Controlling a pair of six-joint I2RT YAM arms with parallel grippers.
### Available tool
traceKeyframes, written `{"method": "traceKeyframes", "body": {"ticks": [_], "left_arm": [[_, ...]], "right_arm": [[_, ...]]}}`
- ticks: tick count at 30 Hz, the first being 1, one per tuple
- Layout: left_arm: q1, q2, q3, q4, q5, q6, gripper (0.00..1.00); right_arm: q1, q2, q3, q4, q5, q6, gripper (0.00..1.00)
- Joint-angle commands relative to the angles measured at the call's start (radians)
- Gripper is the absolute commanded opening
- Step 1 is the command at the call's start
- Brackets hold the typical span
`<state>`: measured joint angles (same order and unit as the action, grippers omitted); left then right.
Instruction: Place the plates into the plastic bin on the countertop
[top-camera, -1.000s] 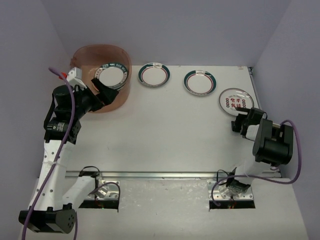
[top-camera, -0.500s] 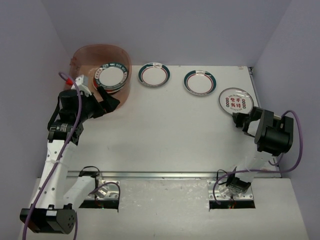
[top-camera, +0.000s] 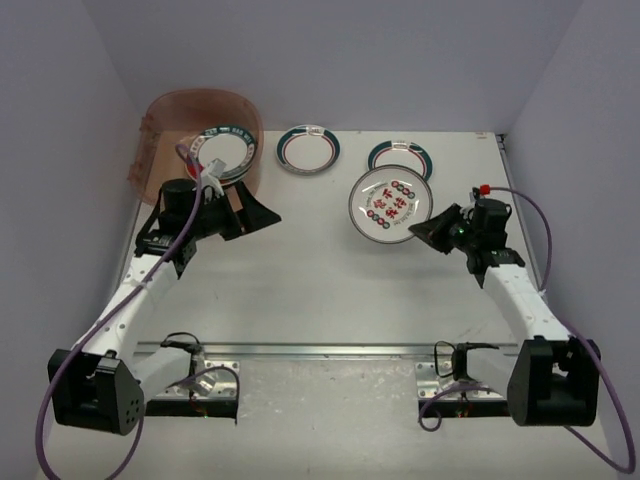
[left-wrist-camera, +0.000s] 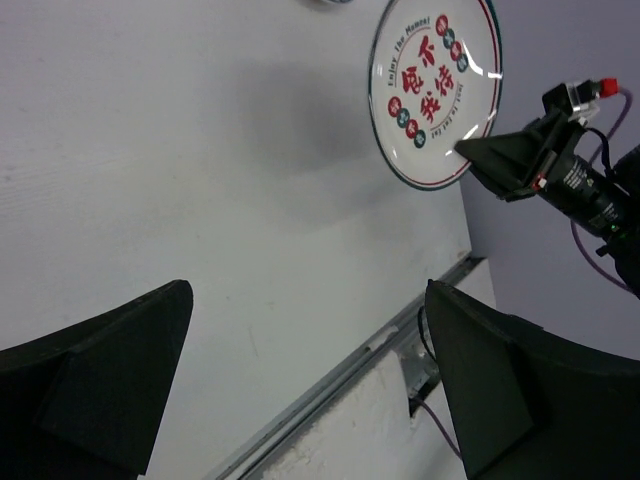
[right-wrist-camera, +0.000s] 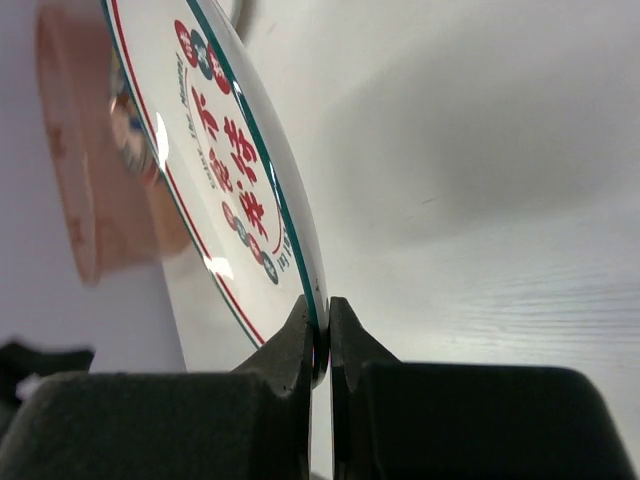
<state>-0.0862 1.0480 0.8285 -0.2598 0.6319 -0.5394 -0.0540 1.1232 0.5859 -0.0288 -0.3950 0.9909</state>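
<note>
Right gripper (right-wrist-camera: 318, 338) clamps the rim of a white round red-character plate (top-camera: 388, 204).
Plate tilts above white countertop (top-camera: 300, 280); left gripper (top-camera: 255, 208) gapes, empty, beside translucent pinkish plastic bin (top-camera: 190, 112).

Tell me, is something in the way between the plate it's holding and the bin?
Yes, maybe. The open left gripper hangs just in front of the bin, about on the line from the plate pinched in the right gripper.

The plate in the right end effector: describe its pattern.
White plate, red characters ringed by red-and-teal dots, teal-and-red rim; clearest in left wrist view.
</note>
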Motion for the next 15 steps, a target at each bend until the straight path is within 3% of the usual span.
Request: {"method": "traceKeyframes", "body": {"ticks": [1, 5, 9, 11, 12, 15], "left_arm": [[-0.054, 0.088, -0.040, 0.333, 0.210, -0.110, 1.00], [-0.060, 0.118, -0.040, 0.456, 0.236, -0.149, 1.00], [-0.061, 0.157, 0.035, 0.291, 0.106, -0.066, 0.85], [-0.060, 0.187, 0.053, 0.267, 0.089, -0.052, 0.70], [-0.060, 0.200, 0.058, 0.265, 0.090, -0.051, 0.56], [-0.060, 0.221, 0.068, 0.283, 0.095, -0.063, 0.02]], "right_arm": [[0.122, 0.095, 0.189, -0.058, -0.366, -0.179, 0.00], [0.238, 0.182, 0.306, -0.070, -0.492, -0.193, 0.00], [0.310, 0.204, 0.315, 0.063, -0.530, -0.129, 0.00], [0.337, 0.226, 0.325, 0.086, -0.545, -0.120, 0.00], [0.348, 0.234, 0.326, 0.103, -0.552, -0.113, 0.00], [0.367, 0.258, 0.320, 0.162, -0.572, -0.069, 0.00]]}}
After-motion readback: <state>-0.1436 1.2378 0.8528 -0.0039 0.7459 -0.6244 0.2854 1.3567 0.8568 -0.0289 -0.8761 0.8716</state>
